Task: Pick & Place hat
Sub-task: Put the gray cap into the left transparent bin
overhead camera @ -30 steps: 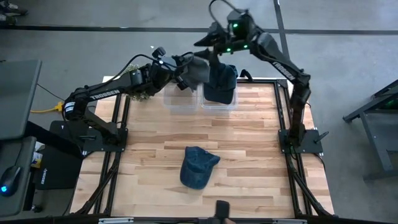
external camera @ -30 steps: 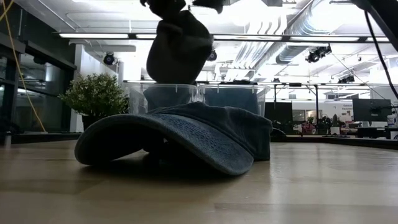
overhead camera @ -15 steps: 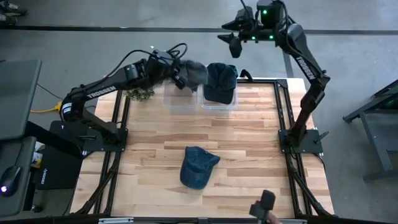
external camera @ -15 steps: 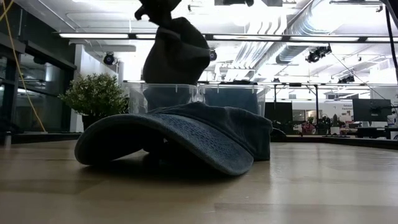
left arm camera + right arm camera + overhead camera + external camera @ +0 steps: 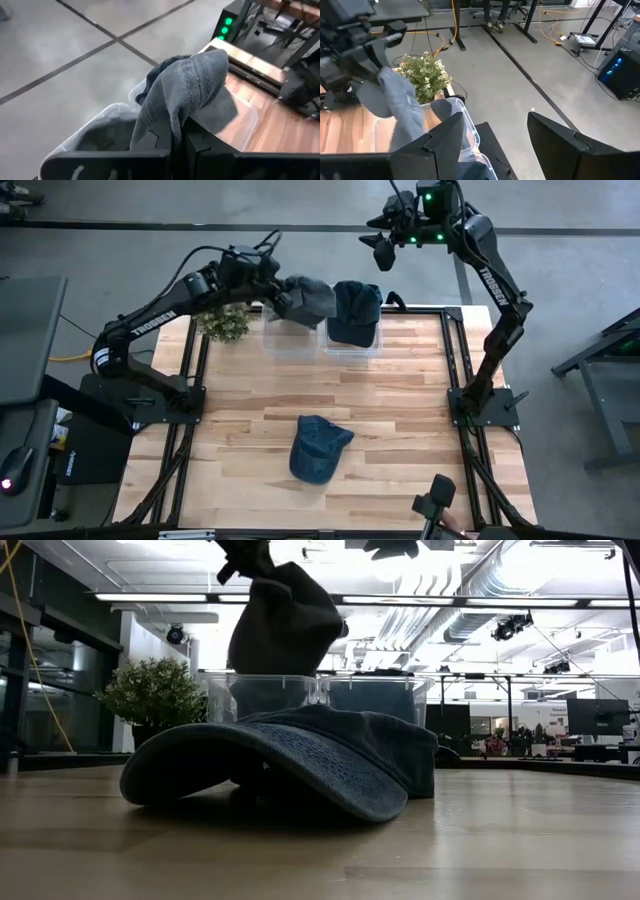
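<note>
A grey hat (image 5: pixel 308 297) hangs from my left gripper (image 5: pixel 276 287) over the left of two clear bins (image 5: pixel 288 338) at the table's far edge; it also shows in the low view (image 5: pixel 285 625). The right bin (image 5: pixel 352 345) holds a dark blue hat (image 5: pixel 354 310). A blue denim cap (image 5: pixel 319 448) rests on its brim and crown mid-table, filling the low view (image 5: pixel 290 765). My right gripper (image 5: pixel 383 242) is open, raised high beyond the far edge, holding nothing (image 5: pixel 495 135). My left gripper is shut on the grey hat, pinching a bunched fold of the cloth (image 5: pixel 176 131) between its two fingers (image 5: pixel 200 146). The hat is lifted clear. It droops beyond the fingers above the left bin (image 5: pixel 90 137), slack.
A potted plant (image 5: pixel 226 322) stands by the table's far left corner, next to the left bin. A dark object (image 5: pixel 436 498) pokes in at the near edge. Bare wood lies between the bins and the denim cap.
My right gripper has risen up and away from the dark blue hat in the right bin, toward the far right, and now hangs open. My left gripper has stayed nearly in place with the grey hat still in its hold over the left bin.
</note>
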`<act>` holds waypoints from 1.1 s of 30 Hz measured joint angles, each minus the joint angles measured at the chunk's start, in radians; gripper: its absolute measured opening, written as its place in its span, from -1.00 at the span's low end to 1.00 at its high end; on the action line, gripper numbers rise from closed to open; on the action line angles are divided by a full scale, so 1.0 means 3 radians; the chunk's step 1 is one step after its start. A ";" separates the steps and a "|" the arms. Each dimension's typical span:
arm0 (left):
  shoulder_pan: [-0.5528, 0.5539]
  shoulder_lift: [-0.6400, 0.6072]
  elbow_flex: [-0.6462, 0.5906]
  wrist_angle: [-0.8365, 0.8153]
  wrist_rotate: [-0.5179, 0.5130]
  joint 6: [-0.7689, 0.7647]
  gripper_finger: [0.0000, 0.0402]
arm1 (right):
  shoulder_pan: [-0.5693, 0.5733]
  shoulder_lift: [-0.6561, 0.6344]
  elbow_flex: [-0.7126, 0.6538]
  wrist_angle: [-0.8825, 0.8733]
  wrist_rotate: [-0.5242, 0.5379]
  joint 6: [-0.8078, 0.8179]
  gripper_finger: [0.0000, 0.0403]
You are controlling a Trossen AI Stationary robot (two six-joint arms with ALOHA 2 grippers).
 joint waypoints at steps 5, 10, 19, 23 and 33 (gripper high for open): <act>0.0022 -0.0075 0.0001 -0.0144 0.0152 -0.0069 -1.00 | -0.0018 0.0000 -0.0010 0.0001 0.0013 0.0001 0.08; 0.0020 -0.0119 0.0000 -0.0326 0.0150 -0.0163 -1.00 | -0.0018 0.0001 -0.0010 0.0002 0.0103 0.0000 0.08; 0.0137 -0.0057 -0.0188 -0.0226 0.0226 -0.0214 -1.00 | -0.0017 0.0003 -0.0010 0.0002 0.0112 0.0003 0.08; 0.0192 -0.0016 -0.0335 -0.0109 0.0236 -0.0303 -1.00 | -0.0016 0.0003 -0.0010 0.0002 0.0112 0.0007 0.08; 0.0306 -0.0027 -0.0757 0.0237 -0.0143 -0.0447 -1.00 | -0.0014 0.0004 -0.0010 0.0007 0.0111 0.0065 0.07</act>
